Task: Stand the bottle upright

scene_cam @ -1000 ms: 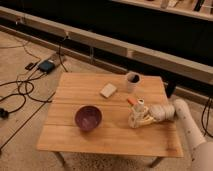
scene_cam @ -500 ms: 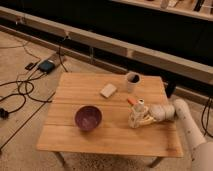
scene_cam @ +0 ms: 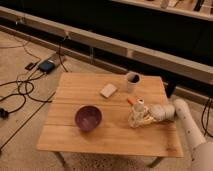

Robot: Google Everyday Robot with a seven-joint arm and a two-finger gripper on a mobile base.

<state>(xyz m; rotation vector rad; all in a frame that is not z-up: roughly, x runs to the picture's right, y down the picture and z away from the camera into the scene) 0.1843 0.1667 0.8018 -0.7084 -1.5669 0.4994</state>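
- Pincer point(scene_cam: 136, 119) at the end of the pale arm point(scene_cam: 182, 120), low over the right part of the wooden surface point(scene_cam: 100, 137); its fingers are around the bottle point(scene_cam: 140, 106), but whether they are apart or clamped on it I cannot tell.
- Bottle: cream-white, standing upright on the surface, right at the pincer tips, its cap just above them.
- Small orange object point(scene_cam: 131, 101): just beyond the pincer, on the far-left side of the bottle, close against it.
- Pale cup point(scene_cam: 132, 81) with a dark inside: farther off beyond the pincer, upright near the far edge of the surface.
- Flat pale block point(scene_cam: 108, 90): to the left of the pincer and farther back, lying left of the cup.
- Purple bowl point(scene_cam: 88, 118): well to the left of the pincer, at about the same depth, apart from everything else.
- Cables and a dark box point(scene_cam: 46, 66): on the floor, far left of the pincer.
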